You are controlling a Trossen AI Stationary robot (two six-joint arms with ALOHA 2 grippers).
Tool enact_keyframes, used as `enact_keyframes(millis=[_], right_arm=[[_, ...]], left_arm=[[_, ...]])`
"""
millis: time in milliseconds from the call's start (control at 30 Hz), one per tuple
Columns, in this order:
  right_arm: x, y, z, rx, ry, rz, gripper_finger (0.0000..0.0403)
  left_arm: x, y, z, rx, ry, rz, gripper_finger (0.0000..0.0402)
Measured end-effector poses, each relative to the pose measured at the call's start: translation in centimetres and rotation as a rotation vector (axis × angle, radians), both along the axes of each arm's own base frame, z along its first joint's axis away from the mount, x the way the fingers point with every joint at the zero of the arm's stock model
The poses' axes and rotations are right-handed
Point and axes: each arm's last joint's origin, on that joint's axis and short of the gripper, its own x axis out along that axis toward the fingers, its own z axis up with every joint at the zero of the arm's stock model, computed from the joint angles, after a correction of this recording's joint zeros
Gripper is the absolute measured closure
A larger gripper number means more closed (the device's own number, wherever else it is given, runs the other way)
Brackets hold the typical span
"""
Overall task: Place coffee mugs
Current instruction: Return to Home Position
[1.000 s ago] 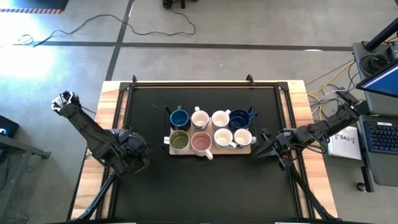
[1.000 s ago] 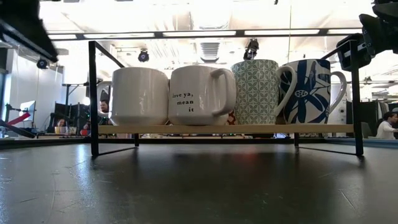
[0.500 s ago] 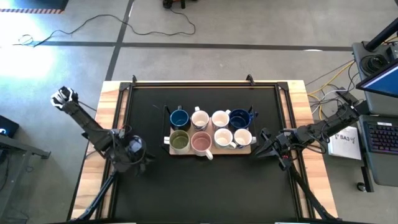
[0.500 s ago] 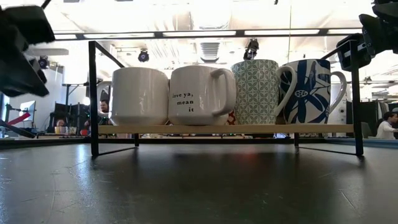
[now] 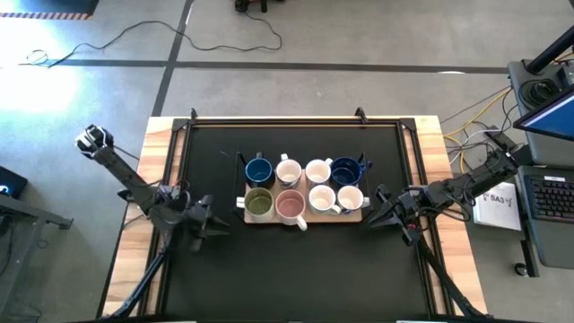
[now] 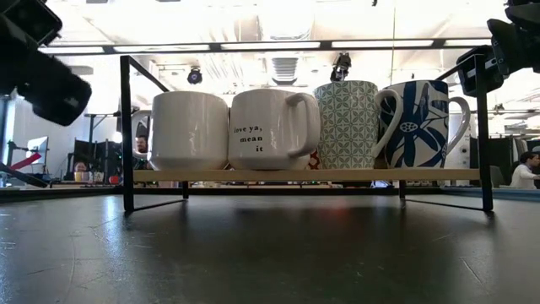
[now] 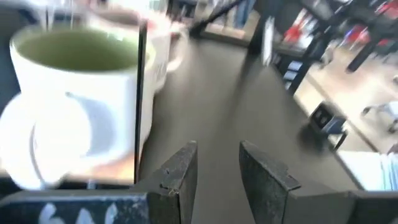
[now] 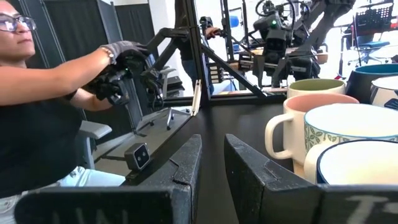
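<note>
Left of the black-framed, light wooden shelf, the left gripper hangs over the black bench, jaws narrowly apart and empty. The right gripper, on the shelf's right, is the same. Eight small ceramic coffee mugs stand on the shelf. Placing looks done; next, both arms need to retreat home, clear of the frame.

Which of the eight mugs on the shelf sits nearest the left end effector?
The olive green mug, at the shelf's corner closest to the left end effector; the pink mug beside it and the blue mug behind are farther.
</note>
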Motion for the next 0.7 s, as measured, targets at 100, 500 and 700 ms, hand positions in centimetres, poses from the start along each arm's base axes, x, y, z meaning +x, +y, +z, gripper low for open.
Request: enact_keyframes(millis=[100,500,700], right_arm=[[0.0,0.0,0.0,0.000,0.000,0.000,0.0344],[0.0,0.0,0.0,0.000,0.000,0.000,0.0344],[0.0,0.0,0.0,0.000,0.000,0.000,0.0344]], left_arm=[[-0.3,0.5,-0.1,0.013,-0.096,-0.010,0.0301],[-1.5,2.1,0.6,0.044,-0.278,0.007,0.0301],[-2.1,2.6,1.1,0.103,-0.328,-0.028,0.0301]])
